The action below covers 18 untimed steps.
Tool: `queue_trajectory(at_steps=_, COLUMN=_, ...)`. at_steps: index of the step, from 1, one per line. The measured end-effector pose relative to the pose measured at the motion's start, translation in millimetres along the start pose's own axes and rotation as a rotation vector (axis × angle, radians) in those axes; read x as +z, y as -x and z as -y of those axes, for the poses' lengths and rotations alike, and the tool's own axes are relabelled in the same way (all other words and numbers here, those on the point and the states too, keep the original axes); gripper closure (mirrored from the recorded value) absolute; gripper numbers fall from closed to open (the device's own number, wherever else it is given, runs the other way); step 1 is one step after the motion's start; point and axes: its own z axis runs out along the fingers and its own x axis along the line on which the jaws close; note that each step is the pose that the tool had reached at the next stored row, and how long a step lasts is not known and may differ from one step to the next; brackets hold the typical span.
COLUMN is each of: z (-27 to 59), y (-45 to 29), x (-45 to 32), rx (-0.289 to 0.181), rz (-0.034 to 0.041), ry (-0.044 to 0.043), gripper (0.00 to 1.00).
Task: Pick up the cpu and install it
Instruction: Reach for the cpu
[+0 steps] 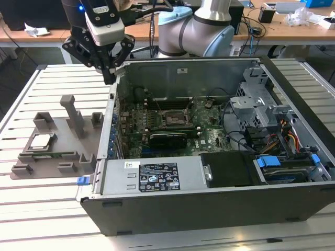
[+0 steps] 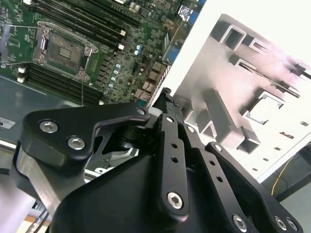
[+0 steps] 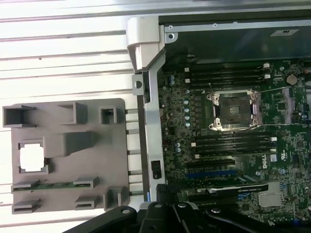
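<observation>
The cpu (image 1: 41, 140) is a small pale silvery square lying flat in a holder of the grey tray (image 1: 68, 157), at the exterior view's left, beside the open computer case. In the first wrist view the cpu (image 3: 32, 158) shows bright in that tray (image 3: 92, 160). The black motherboard socket (image 1: 172, 117) lies inside the case with nothing in it, its frame lifted, as the first wrist view shows at the socket (image 3: 234, 110). My gripper (image 1: 109, 76) hangs above the case's rear corner, between tray and socket. Its fingers look shut with nothing between them.
The case's metal side wall (image 1: 112, 120) stands between tray and motherboard. Memory slots and a black card (image 1: 167, 138) flank the socket. Drive cages and cables (image 1: 261, 120) fill the case's right part. The arm's body (image 1: 193, 29) is behind the case. A slatted table (image 1: 47, 83) carries everything.
</observation>
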Motion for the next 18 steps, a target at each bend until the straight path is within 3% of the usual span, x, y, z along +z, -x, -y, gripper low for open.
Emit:
queue_trajectory(at_steps=3, z=0.4, y=-5.4, x=-0.1, rx=0.0, rz=0.0, ry=0.0, gripper=0.89)
queue_trajectory(at_steps=5, z=1.0, y=-13.5, x=-0.3, rx=0.0, rz=0.0, ry=0.0, gripper=0.89)
queue_trajectory(at_steps=18, z=2.4, y=-31.6, x=-0.7, rx=0.0, rz=0.0001, ry=0.0001, gripper=0.89)
